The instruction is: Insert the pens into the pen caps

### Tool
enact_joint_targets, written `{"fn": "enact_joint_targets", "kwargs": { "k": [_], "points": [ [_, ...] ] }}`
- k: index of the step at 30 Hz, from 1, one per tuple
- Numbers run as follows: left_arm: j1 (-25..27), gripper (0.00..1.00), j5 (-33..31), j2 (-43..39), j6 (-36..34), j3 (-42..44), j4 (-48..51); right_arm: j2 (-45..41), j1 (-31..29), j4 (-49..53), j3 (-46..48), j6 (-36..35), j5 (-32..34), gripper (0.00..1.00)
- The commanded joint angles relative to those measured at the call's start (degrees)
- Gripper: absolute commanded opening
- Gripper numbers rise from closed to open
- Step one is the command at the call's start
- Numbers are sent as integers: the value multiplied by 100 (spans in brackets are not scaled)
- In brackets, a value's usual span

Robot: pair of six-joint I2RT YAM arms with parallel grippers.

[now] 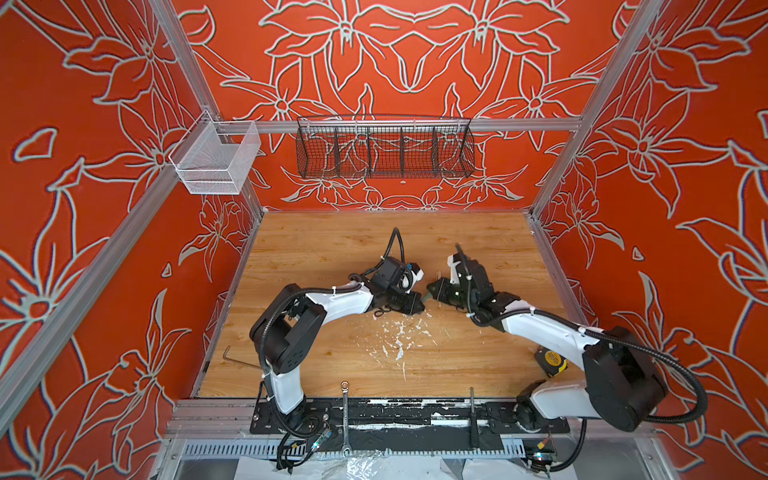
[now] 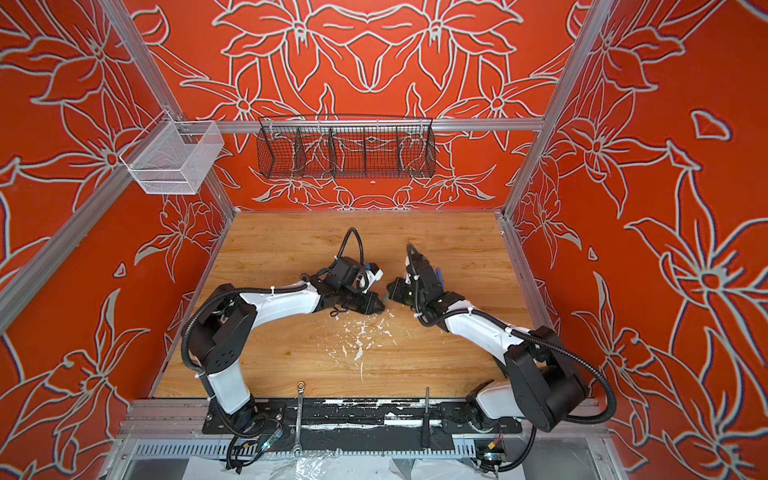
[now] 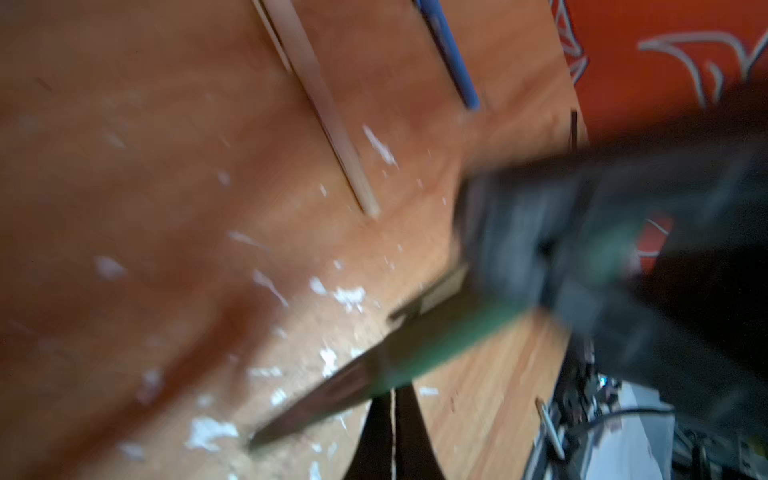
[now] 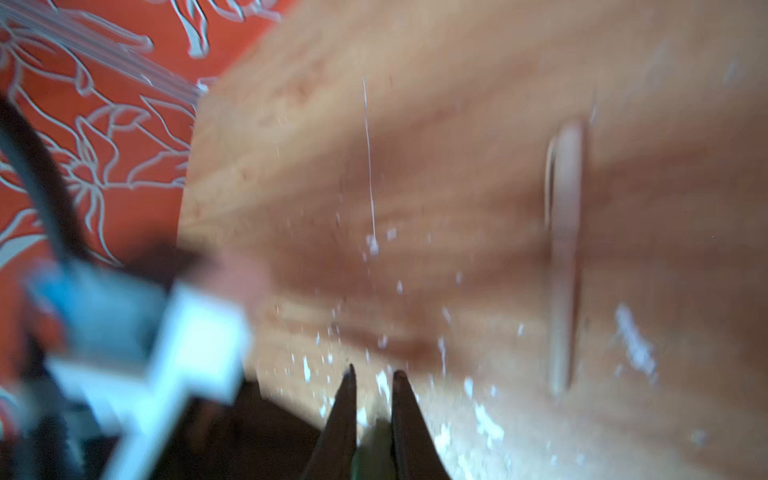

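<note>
We see both grippers meeting tip to tip at mid tabletop (image 1: 332, 241), just behind the patch of white paint flecks (image 1: 399, 336). The right gripper (image 4: 374, 374) is clamped on the green pen (image 3: 436, 345): the right wrist view shows green wedged between its two dark fingers, and the left wrist view shows the pen sticking out of it, dark pointed tip free and aimed towards the left gripper (image 3: 391, 395). The left gripper's fingers are pressed together with only a hairline gap, and we see nothing between them. In both top views a short green stub shows in the gap between the gripper tips; we can't tell from there whether pen and left gripper touch. The tan pen (image 3: 328, 112) lies flat on the tabletop beyond the grippers, and the blue pen (image 3: 451, 54) lies flat beside it, apart and roughly parallel. Both wrist views are blurred. On markings, the yellow-faced tape measure (image 1: 552, 360), half hidden under the right arm, carries a round label with dark print too small for us to read. The silver wrench (image 1: 345, 415) at the front rail shows stamped marks on its shank, not legible. A hex key (image 1: 232, 359) lies at the tabletop's left edge.
</note>
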State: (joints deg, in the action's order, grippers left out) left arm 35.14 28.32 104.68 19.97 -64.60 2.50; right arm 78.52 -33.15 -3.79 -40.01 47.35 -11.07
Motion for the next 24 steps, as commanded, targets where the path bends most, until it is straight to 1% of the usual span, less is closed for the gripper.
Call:
{"fn": "enact_joint_targets", "kwargs": {
  "k": [1,3,5,7,8,11,13,15,16,18,19,22,24],
  "points": [
    [-314,0,-681,14,70,-488,-885,3,-300,508,255,434,-532,0],
    [-344,0,-778,38,20,-625,-855,56,-354,594,252,443,-563,0],
    [-385,0,-716,87,-67,-820,-707,23,-361,678,272,468,-536,0],
    [-375,0,-414,66,-252,-912,-596,-102,-339,839,241,432,-306,0],
    [-345,0,-363,-10,-286,-876,-580,-164,-305,866,224,401,-221,0],
    [-293,0,-67,-417,-391,-563,-515,-305,-123,902,143,338,-240,0],
    [-279,0,135,-782,-562,-234,-414,-315,49,836,113,304,-408,0],
    [-270,0,172,-1068,-844,83,-131,-307,250,798,54,236,-661,0],
    [-270,13,164,-1179,-1053,236,99,-309,383,769,6,200,-846,0],
    [-270,32,83,-1344,-1364,511,495,-354,640,802,-128,71,-1273,0],
    [-264,40,68,-1451,-1479,641,636,-397,762,917,-255,-53,-1455,0],
    [-241,47,208,-1831,-1654,985,706,-377,1016,1866,-924,-707,-2022,0],
    [-180,54,233,-2121,-1787,1163,639,-353,1095,2537,-1375,-1136,-2189,0]
  ]
}}
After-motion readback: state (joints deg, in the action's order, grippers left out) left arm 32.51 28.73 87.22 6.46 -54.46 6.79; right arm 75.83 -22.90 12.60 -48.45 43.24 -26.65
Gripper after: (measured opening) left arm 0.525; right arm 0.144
